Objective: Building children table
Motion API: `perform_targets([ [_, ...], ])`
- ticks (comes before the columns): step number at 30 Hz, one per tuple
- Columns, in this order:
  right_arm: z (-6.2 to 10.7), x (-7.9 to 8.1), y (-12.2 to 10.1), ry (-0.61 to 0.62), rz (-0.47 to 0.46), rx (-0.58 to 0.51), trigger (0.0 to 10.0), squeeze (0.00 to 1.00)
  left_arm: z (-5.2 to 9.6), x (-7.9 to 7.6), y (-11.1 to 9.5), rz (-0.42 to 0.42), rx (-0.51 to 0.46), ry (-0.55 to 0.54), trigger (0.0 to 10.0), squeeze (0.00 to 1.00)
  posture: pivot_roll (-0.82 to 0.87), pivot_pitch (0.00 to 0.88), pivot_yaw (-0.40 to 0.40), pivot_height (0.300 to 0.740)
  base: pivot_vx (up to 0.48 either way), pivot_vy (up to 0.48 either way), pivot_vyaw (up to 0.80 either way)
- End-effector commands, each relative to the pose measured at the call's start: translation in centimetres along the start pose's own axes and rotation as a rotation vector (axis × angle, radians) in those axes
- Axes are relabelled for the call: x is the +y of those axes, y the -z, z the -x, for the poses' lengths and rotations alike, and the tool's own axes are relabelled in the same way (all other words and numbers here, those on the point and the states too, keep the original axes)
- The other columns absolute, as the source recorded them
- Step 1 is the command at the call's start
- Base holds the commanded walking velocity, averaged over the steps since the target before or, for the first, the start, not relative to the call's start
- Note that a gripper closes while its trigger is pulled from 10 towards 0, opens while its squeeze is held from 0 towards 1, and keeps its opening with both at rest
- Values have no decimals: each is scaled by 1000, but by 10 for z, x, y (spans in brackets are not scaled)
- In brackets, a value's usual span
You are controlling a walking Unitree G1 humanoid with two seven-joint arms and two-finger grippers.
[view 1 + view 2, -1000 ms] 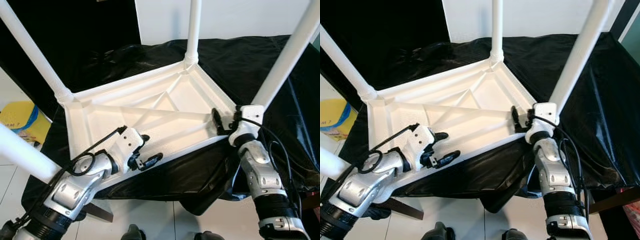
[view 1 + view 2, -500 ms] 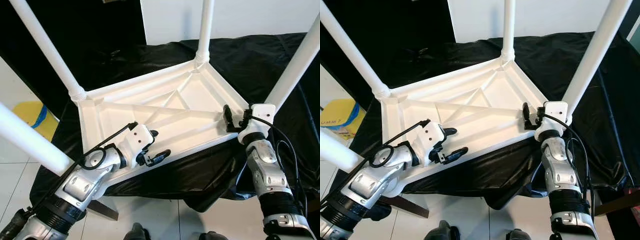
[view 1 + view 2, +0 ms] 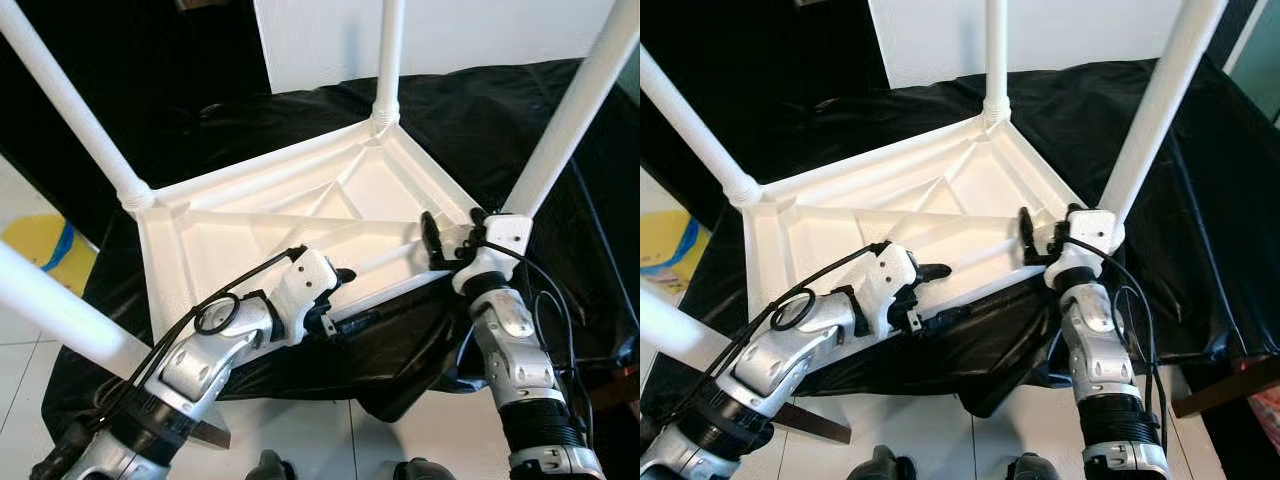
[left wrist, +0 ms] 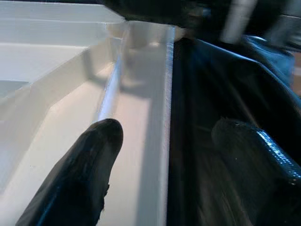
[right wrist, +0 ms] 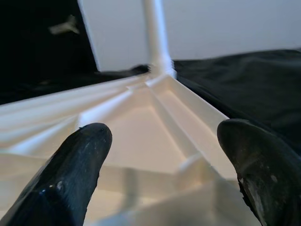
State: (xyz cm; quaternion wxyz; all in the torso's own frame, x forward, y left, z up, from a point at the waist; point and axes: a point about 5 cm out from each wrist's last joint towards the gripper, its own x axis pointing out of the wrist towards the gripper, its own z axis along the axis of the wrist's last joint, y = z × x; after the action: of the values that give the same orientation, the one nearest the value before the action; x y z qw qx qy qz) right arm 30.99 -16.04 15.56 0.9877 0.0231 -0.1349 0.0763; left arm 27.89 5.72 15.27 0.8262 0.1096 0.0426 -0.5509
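Note:
A white children's table (image 3: 250, 225) lies upside down on a black cloth, its legs standing up. My left gripper (image 3: 352, 298) is open and straddles the table's near rim (image 4: 155, 94): one finger (image 4: 89, 160) lies inside the tabletop and the other over the cloth outside. At the near right corner my right gripper (image 3: 448, 235) is open beside the foot of the right leg (image 3: 570, 110), pointing across the ribbed underside (image 5: 141, 127) toward the far leg (image 3: 388, 60).
The black cloth (image 3: 480, 120) hangs over the near edge onto a white tiled floor (image 3: 30, 360). A yellow object (image 3: 40, 245) lies on the floor at the left. The near left leg (image 3: 50, 310) slants past my left arm.
The camera has shifted. My left gripper has slid to the right along the near rim and now has a finger on each side of it. The right gripper stays at the corner.

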Motion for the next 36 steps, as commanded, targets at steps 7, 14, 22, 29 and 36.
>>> perform_targets([
  [7, -9, 14, -16, -52, -36, -49, 10000, 0, -2, 40, 11, 75, 92, -399, 10000, 0, -37, 114, 66, 740, 0, 0, 0],
  [14, -12, 15, -25, -62, -45, -73, 10000, 0, -2, 51, 14, 122, 140, -457, 10000, 0, -42, 111, 58, 740, 0, 0, 0],
  [22, -12, 9, -26, -44, -35, -67, 10000, 0, -8, 39, 9, 183, 109, -349, 10000, 0, -43, 109, 58, 740, 0, 0, 0],
  [29, -14, 12, -27, -48, -41, -68, 10000, 0, -10, 38, 27, 183, 244, -358, 10000, 0, -37, 107, 65, 740, 0, 0, 0],
  [36, -11, 12, -25, -48, -44, -56, 10000, 0, 0, 54, 38, 270, 330, -487, 3176, 0, -39, 114, 73, 740, 0, 0, 0],
])
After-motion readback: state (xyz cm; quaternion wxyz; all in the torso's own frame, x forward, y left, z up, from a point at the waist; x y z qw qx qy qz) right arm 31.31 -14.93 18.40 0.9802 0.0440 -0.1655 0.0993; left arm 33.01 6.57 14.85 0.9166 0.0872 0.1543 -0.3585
